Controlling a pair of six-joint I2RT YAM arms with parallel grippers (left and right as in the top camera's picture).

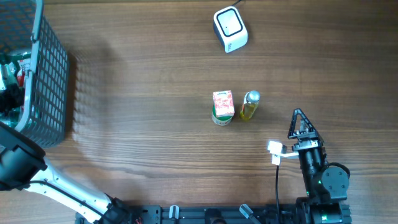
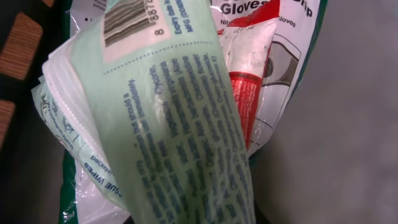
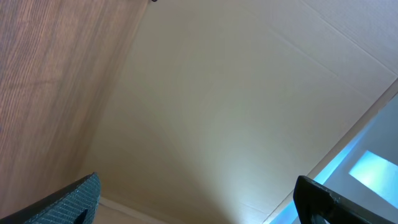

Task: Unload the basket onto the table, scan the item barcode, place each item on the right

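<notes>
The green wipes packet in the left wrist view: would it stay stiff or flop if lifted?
Probably floppy: the green wipes packet looks like thin film, already bent and creased. Likely a bit slippery too, since the film looks glossy. Its barcode sits on a curved part of the film, so it may need flattening to read.

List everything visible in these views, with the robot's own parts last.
table: one, brown wood, under everything
wire basket: one, grey, far-left edge
scanner: one, white, far side, middle
carton: one, pink and white, table centre
bottle: one, yellow, silver cap, just right of carton
wipes pack: one, pale green, filling left wrist view
gloves pack: one, white and green, behind wipes pack
left arm: one, black and white, reaching into basket
right tool: one, black, open, near-right
</notes>
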